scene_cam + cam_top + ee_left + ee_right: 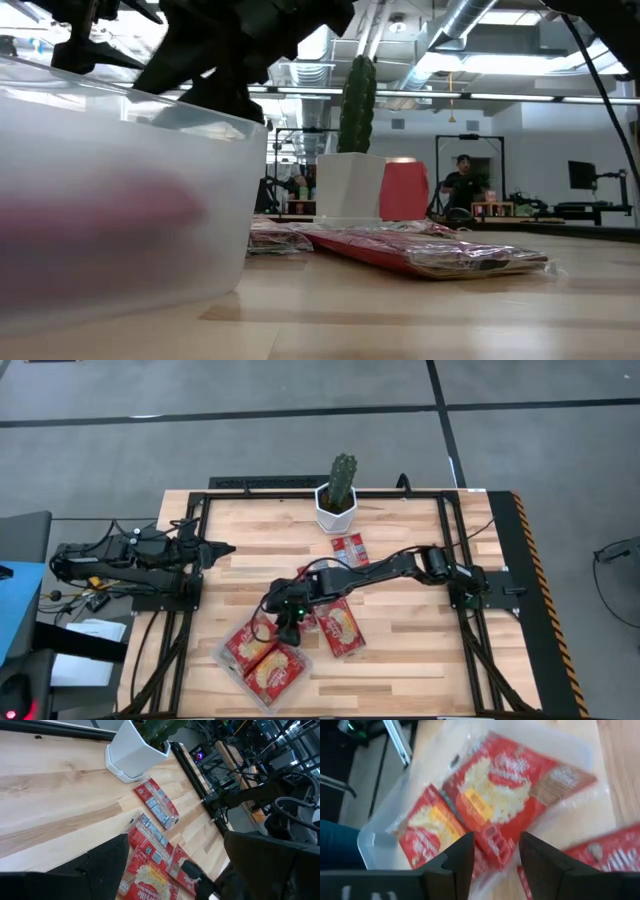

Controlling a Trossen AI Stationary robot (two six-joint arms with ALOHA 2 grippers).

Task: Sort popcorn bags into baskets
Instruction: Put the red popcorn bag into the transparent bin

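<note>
A clear plastic tray (228,660) sits at the table's near side, left of centre. Two large red popcorn bags (250,642) (275,672) lie flat in it; the right wrist view also shows them (510,795) (427,827). My right gripper (288,628) hovers over the tray's far right rim, open and empty (497,862). Another large bag (340,628) lies flat on the table right of the tray. A small slim bag (350,548) lies near the cactus pot, and a second one (152,830) lies just nearer. My left gripper (228,548) waits open at the table's left (175,870).
A white pot with a green cactus (337,510) stands at the far middle of the table. A black frame (452,540) runs around the tabletop. Bare wood shows at the table's right half (420,650). A person (462,180) is in the room beyond the table.
</note>
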